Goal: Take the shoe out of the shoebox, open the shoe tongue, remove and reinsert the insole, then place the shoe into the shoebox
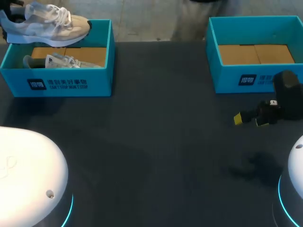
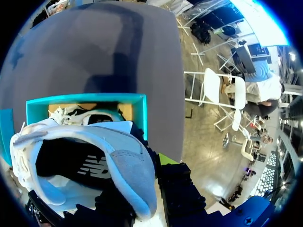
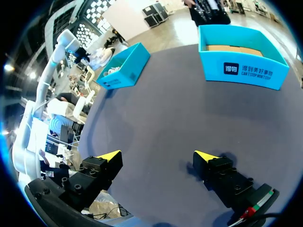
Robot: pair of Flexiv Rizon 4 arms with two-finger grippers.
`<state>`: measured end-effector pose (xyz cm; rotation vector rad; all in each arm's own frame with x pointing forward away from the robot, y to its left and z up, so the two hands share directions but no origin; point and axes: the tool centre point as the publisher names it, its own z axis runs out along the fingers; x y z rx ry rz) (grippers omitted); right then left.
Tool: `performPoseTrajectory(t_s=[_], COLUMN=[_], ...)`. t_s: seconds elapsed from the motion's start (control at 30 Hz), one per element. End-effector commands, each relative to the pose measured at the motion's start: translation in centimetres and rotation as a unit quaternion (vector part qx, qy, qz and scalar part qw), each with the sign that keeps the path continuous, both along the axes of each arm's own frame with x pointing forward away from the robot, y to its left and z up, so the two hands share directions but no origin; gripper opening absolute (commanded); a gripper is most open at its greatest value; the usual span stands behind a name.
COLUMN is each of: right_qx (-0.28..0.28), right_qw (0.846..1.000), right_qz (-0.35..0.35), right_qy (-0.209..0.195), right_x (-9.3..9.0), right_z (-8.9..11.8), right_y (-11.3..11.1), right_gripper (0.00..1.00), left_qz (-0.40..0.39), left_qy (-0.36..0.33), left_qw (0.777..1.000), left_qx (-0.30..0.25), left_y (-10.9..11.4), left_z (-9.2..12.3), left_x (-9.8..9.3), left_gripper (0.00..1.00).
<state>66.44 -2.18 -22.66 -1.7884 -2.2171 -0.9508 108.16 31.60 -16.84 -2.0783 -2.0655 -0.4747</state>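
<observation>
One shoe point(image 1: 49, 23), heel end cut off

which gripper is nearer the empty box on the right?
Right. The right gripper sits just in front of the empty box, jaws open. The left gripper is far off to the left, holding a shoe over the other box.

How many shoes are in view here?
2. One pale grey-and-white sneaker is up in the air over the teal cardboard shoebox at the table's far left; a second white sneaker lies inside that box. Its walls could hide more.
</observation>
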Motion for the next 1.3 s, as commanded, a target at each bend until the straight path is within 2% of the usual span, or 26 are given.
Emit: performPoseTrajectory(t_s=[0.03, 0.3, 0.7, 1.0, 1.3], right_qx=[-0.001, -0.001, -0.001, -0.001, -0.001], right_qw=[1.000, 1.000, 1.000, 1.000, 1.000], right_qz=[-0.001, -0.001, -0.001, -0.001, -0.001], right_qy=[0.000, 0.000, 0.000, 0.000, 0.000], right_x=[-0.1, -0.1, -0.1, -0.1, -0.1], right_z=[0.0, 0.0, 0.0, 0.0, 0.0], right_y=[0.1, 0.1, 0.1, 0.1, 0.1], right_gripper=[1.00, 1.00, 1.00, 1.00, 1.00], left_qz=[-0.007, -0.009, -0.018, -0.027, -0.043], left_qy=[-0.011, 0.003, 0.031, 0.047, 0.053], left_qw=[1.000, 1.000, 0.999, 0.997, 0.996], left_qx=[-0.006, -0.029, -0.037, -0.047, -0.050], left_y=[0.0, 0.2, 0.6, 0.3, -0.7], left_z=[-1.1, -3.3, -5.4, -6.1, -8.7], left_x=[1.5, 5.2, 9.6, 10.6, 11.0], left_gripper=[0.00, 0.00, 0.00, 0.00, 0.00])
